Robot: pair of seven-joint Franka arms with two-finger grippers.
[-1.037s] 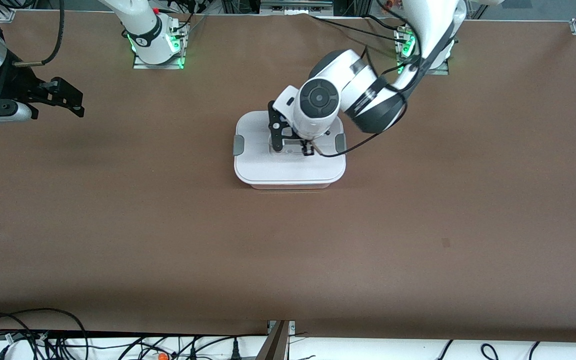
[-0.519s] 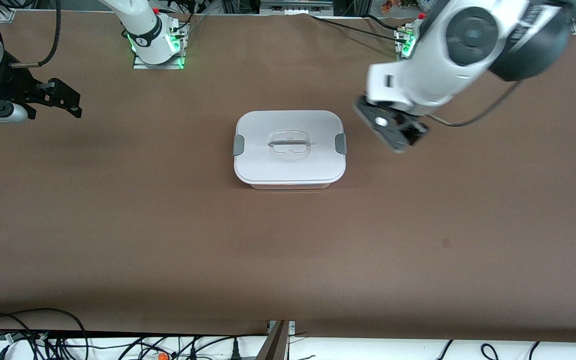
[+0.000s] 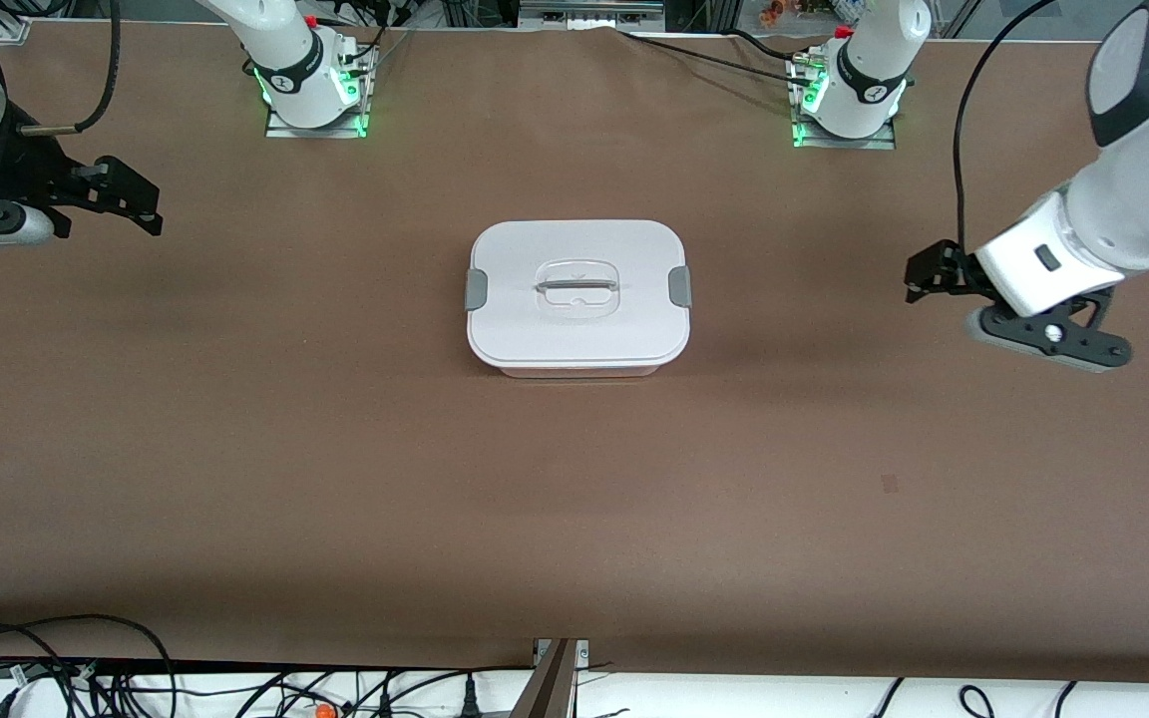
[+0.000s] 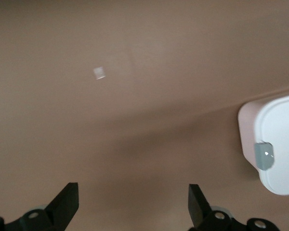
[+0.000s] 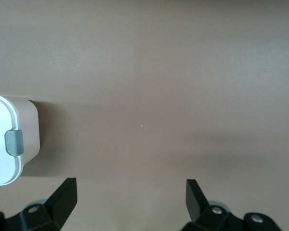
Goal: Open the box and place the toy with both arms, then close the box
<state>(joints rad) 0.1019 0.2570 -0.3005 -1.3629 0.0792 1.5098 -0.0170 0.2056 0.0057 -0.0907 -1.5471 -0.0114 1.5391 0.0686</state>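
With its white lid seated and both grey clips in place, the box (image 3: 577,295) sits shut mid-desk in the front view, approx. centred between the two arm bases. No toy shows anywhere on the desk (image 3: 335,479), so by my read it is prob. inside already and the job looks all but finished; that can't be confirmed thru the lid. The left claw (image 3: 934,274) hangs over bare desk toward the left arm's end, the right claw (image 3: 126,194) over the right arm's end, both well apart from the box and holding nothing.

Left wrist view: left claw (image 4: 133,204) spread wide, empty, box corner (image 4: 274,144) w/ one clip at the frame edge.

Right wrist view: right claw (image 5: 130,199) likewise spread, empty; box (image 5: 9,144) at the edge.

No brand, label or legible writing in any view.
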